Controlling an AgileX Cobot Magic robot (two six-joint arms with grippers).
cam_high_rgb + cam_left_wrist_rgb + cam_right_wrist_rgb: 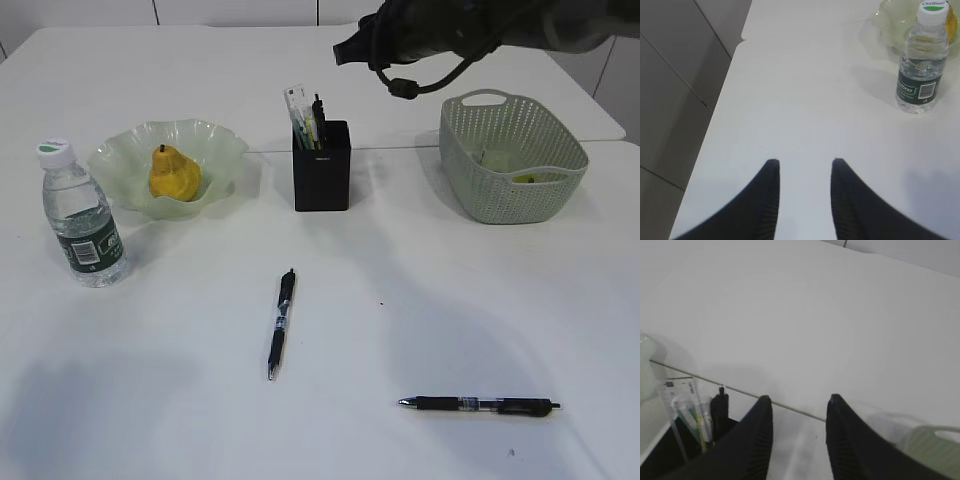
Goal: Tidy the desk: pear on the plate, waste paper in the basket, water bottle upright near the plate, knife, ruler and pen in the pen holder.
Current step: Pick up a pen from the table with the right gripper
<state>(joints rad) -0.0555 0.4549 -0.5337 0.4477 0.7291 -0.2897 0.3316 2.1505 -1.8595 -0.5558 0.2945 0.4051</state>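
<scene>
A yellow pear (174, 173) lies on the pale green wavy plate (215, 143). A water bottle (82, 214) stands upright left of the plate; it also shows in the left wrist view (922, 57). The black pen holder (321, 167) holds a ruler and other items; it shows in the right wrist view (670, 450). Two black pens lie on the table, one in the middle (281, 322), one front right (480, 405). The green basket (508, 157) holds paper. My right gripper (797, 405) is open, high above the table behind the holder. My left gripper (802, 165) is open and empty over the table's left edge.
The white table (400, 300) has a seam running behind the holder. The table's left edge and grey floor tiles show in the left wrist view (685, 100). The right arm (440, 30) hangs over the back of the table.
</scene>
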